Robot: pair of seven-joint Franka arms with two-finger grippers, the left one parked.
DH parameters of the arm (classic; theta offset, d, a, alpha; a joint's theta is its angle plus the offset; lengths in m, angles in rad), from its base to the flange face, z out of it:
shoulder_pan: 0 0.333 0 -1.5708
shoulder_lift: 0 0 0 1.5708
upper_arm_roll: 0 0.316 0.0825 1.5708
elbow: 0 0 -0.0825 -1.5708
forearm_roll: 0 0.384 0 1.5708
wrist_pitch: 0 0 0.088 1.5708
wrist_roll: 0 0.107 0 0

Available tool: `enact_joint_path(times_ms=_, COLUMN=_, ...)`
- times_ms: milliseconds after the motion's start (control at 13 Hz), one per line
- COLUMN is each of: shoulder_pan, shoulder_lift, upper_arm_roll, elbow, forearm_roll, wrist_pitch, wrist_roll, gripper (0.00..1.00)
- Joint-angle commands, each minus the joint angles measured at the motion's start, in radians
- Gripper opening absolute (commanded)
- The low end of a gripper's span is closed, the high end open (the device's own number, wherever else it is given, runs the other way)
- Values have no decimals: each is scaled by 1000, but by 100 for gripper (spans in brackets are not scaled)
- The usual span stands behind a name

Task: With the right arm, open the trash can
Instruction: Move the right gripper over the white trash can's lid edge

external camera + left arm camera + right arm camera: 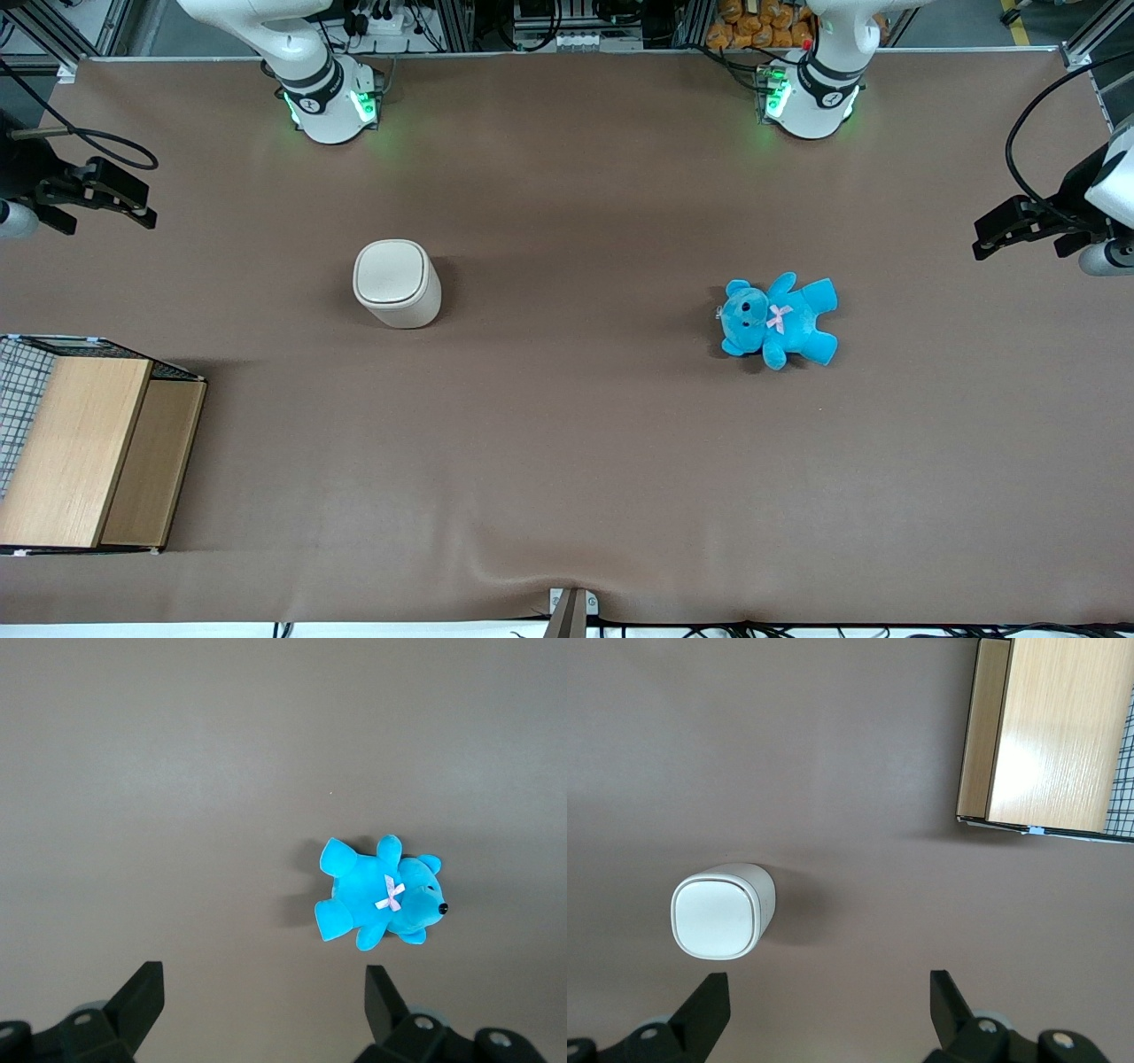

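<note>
The trash can stands upright, lid closed, mid-table toward the working arm's end. The gripper hangs high off to the side, well apart from it, fingers spread. A wooden box sits nearer the camera; a blue teddy lies toward the parked arm's end.

Front cam: high up, steep look down on whole table. Right wrist cam: high over the gripper, fingers spread, facing straight down. Both share trash can, well off to the side of the claw, & wooden box.
</note>
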Motion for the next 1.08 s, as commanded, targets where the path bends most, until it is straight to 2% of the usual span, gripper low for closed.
enact_joint_path(times_ms=0, shoulder_pan=-15, shoulder_lift=-14, upper_arm_roll=10, elbow=-1, forearm_roll=9, wrist_pitch=-7, wrist_roll=-11, gripper=100)
enact_joint_path(times_ms=231, shoulder_pan=-15, shoulder_lift=-6, upper_arm_roll=12, elbow=2, forearm_roll=12, wrist_pitch=-2, wrist_roll=-8, gripper=100)
enact_joint_path(times_ms=462, shoulder_pan=-9, shoulder_lift=4, upper_arm_roll=20, elbow=-22, forearm_roll=69, wrist_pitch=4, wrist_roll=0, gripper=100)
enact_joint_path(times_ms=923, shoulder_pan=-8, shoulder_lift=4, upper_arm_roll=154, elbow=-171, forearm_roll=46, wrist_pitch=84, wrist_roll=181, gripper=100)
enact_joint_path(times_ms=1000, shoulder_pan=-6, shoulder_lift=1, upper_arm_roll=171, elbow=-207, forearm_roll=39, wrist_pitch=111, wrist_roll=198, gripper=91)
